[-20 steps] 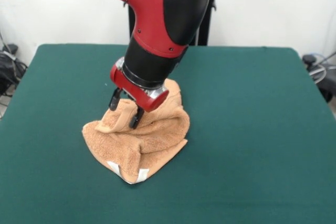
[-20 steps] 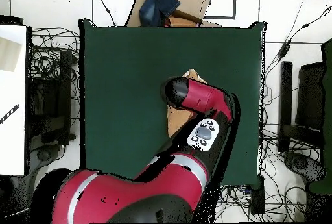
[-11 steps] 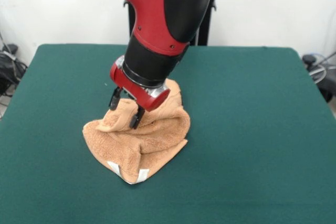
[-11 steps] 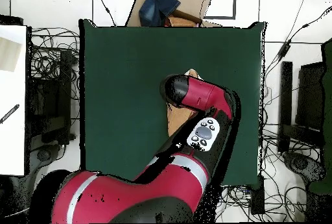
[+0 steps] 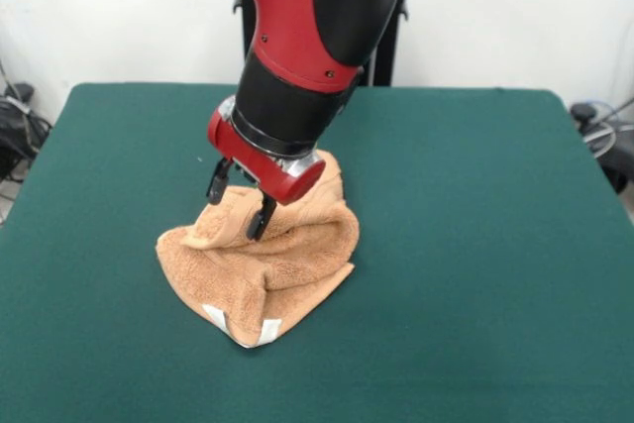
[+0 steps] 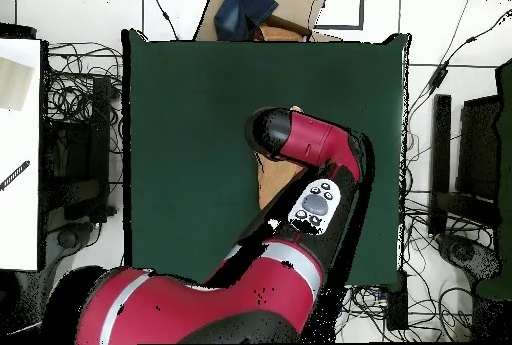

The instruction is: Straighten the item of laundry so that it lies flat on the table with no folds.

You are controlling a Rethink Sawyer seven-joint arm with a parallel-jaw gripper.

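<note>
The item of laundry (image 5: 282, 255), an orange-tan towel, lies crumpled in a heap near the middle of the green table (image 5: 475, 245), with a white tag at its near corner. My gripper (image 5: 239, 202) stands open just above the heap's left upper fold, one finger on each side of a raised ridge of cloth. In the overhead view the red arm covers the gripper and most of the towel (image 6: 268, 183); only slivers of cloth show on the table (image 6: 180, 141).
A cardboard box with a blue cloth (image 6: 258, 9) sits past the table's top edge in the overhead view. Cables and black equipment (image 6: 75, 151) line both long sides. A white surface (image 6: 20, 151) stands at the left.
The arm has lifted slightly, so the gripper sits a little higher over the heap. The towel has kept its shape and place.
</note>
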